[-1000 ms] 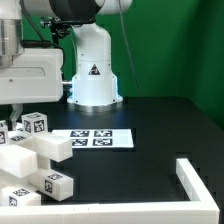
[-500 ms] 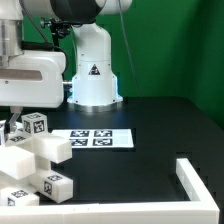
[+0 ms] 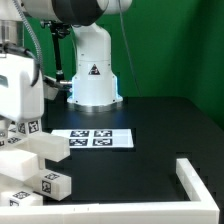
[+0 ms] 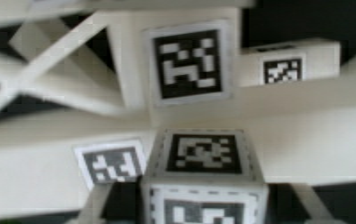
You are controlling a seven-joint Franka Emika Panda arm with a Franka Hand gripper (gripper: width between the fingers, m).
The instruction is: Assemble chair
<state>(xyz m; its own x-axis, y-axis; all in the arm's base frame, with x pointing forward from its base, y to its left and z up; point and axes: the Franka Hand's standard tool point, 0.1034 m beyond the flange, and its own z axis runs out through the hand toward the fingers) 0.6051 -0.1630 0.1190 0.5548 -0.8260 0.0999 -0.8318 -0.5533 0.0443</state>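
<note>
Seemingly the gripper (image 3: 14, 118) hangs low at the exterior view's left edge, right over the clustered chair parts (image 3: 35, 160), but its fingertips are hidden there and the wrist view shows only the fingers on either side of a tagged white block (image 4: 196, 62) and a cross-braced frame (image 4: 59, 62) close up, so I cannot tell whether it is grasping a piece or merely parted around one. The pieces are joined into one frame on the black bench (image 3: 150, 125), beside the marker board (image 3: 92, 138) and right behind the corner rail's long front side. Judging by that, assembly is well advanced, with most joins already made.
</note>
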